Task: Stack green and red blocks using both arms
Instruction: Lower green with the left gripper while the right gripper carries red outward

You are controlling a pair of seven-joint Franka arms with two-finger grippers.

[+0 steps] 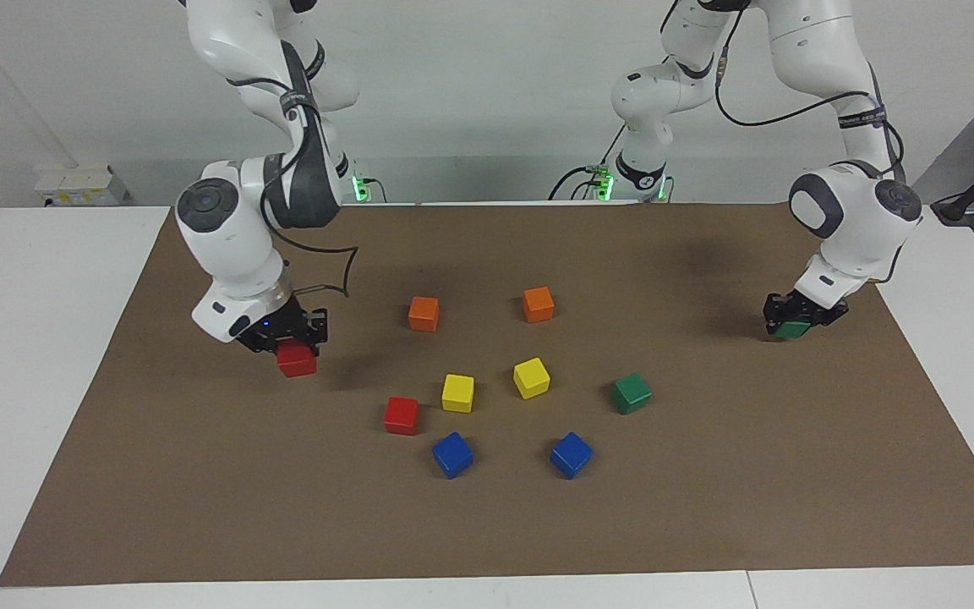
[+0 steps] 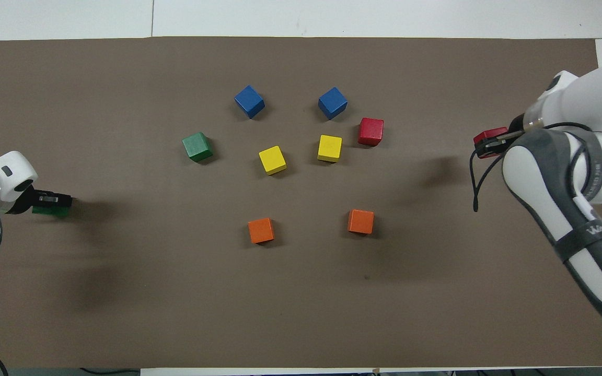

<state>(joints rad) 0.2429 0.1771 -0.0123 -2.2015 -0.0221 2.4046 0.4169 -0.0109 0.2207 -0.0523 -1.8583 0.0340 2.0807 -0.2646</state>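
My right gripper point(image 1: 291, 340) point(image 2: 491, 142) is shut on a red block point(image 1: 296, 359) point(image 2: 489, 137), held well above the brown mat toward the right arm's end. A second red block point(image 1: 402, 415) point(image 2: 371, 130) lies on the mat beside a yellow cube. My left gripper point(image 1: 794, 320) point(image 2: 53, 201) is shut on a green block point(image 1: 791, 330) point(image 2: 50, 211), low over the mat at the left arm's end. Another green block point(image 1: 631, 393) point(image 2: 197, 147) rests on the mat among the other cubes.
Two yellow cubes point(image 1: 457, 392) point(image 1: 531, 377), two blue cubes point(image 1: 452, 454) point(image 1: 571, 454) and two orange cubes point(image 1: 424, 313) point(image 1: 538, 304) sit clustered mid-mat. The brown mat point(image 1: 487, 524) covers most of the white table point(image 1: 30, 321).
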